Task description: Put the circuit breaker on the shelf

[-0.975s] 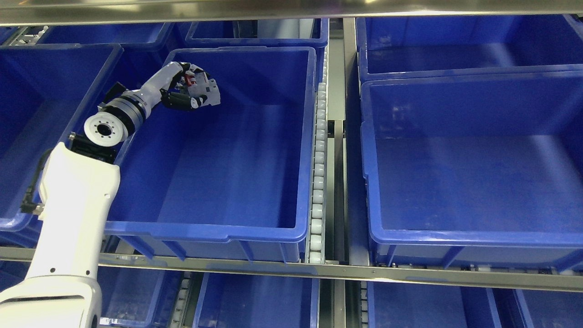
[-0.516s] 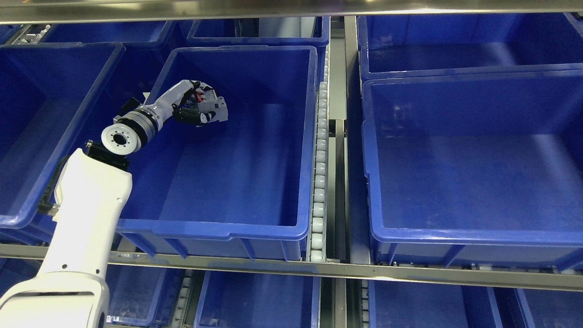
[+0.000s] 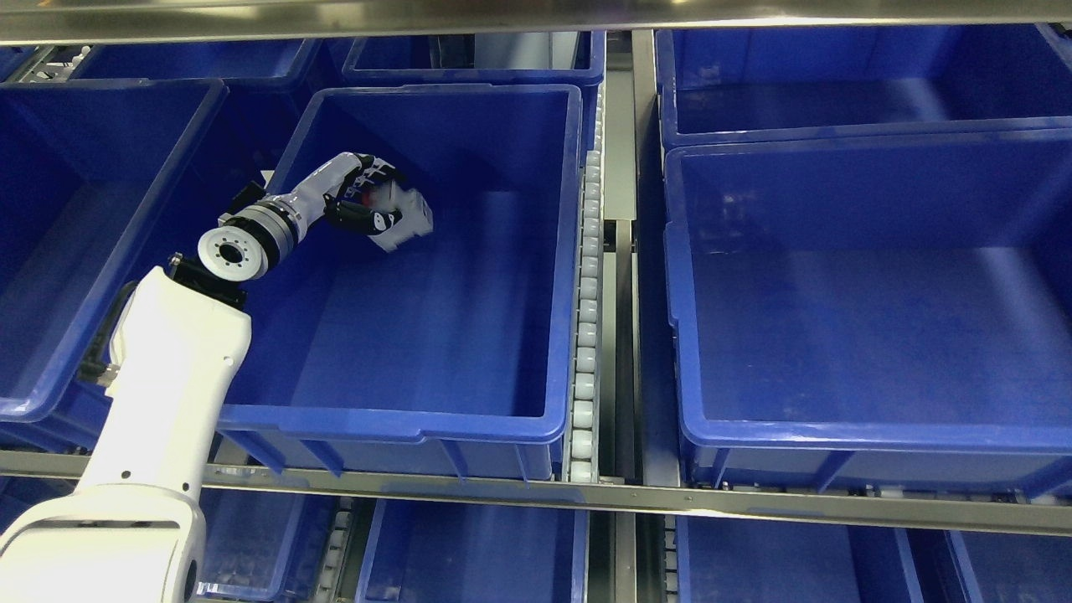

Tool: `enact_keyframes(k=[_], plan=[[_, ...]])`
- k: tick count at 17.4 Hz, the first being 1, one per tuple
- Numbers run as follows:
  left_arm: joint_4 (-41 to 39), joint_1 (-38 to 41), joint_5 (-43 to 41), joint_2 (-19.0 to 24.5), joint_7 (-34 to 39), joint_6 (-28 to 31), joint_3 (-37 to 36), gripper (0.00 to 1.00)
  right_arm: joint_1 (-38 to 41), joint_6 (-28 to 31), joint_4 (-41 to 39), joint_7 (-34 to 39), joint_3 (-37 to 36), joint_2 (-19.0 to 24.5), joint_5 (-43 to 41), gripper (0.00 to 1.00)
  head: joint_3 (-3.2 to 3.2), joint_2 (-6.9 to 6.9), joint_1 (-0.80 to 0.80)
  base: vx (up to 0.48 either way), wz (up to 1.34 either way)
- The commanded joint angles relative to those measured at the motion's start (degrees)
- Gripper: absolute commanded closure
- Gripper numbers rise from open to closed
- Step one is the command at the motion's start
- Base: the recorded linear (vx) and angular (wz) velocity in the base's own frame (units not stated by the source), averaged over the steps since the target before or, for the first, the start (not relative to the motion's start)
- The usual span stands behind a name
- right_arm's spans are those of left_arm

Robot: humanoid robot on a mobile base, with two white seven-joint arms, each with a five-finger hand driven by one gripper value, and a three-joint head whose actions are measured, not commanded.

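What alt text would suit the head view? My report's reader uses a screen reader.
The robot's left hand lets go of a blurred white circuit breaker over the inside of a blue bin on a shelf, with more blue bins alongside.

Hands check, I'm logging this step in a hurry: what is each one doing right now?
Left hand: letting go of the circuit breaker, inside the blue bin.
Right hand: not in view.

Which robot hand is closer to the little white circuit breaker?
The left. The left hand is right at the circuit breaker, letting go of it inside the blue bin. The right hand is nowhere in the picture.
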Motion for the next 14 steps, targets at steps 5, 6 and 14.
enact_keyframes(k=[5, 6, 14], plan=[[2.32, -3.45, 0.59, -0.48, 5.22, -0.04, 0.2, 0.03, 0.07, -0.01, 0.0, -0.02, 0.0, -1.0, 0.0, 0.0, 0.0, 0.0, 0.0, 0.0, 0.0], [1.97, -4.86, 0.68, -0.48, 7.07, -0.04, 1.42, 0.01, -0.01, -0.01, 0.0, -0.02, 0.0, -1.0, 0.0, 0.0, 0.0, 0.0, 0.0, 0.0, 0.0], [-6.54, -8.83, 8.84, -10.55, 15.87, -1.09, 31.99, 0.01, 0.07, -0.01, 0.0, -0.02, 0.0, -1.0, 0.0, 0.0, 0.0, 0.0, 0.0, -0.023, 0.02]])
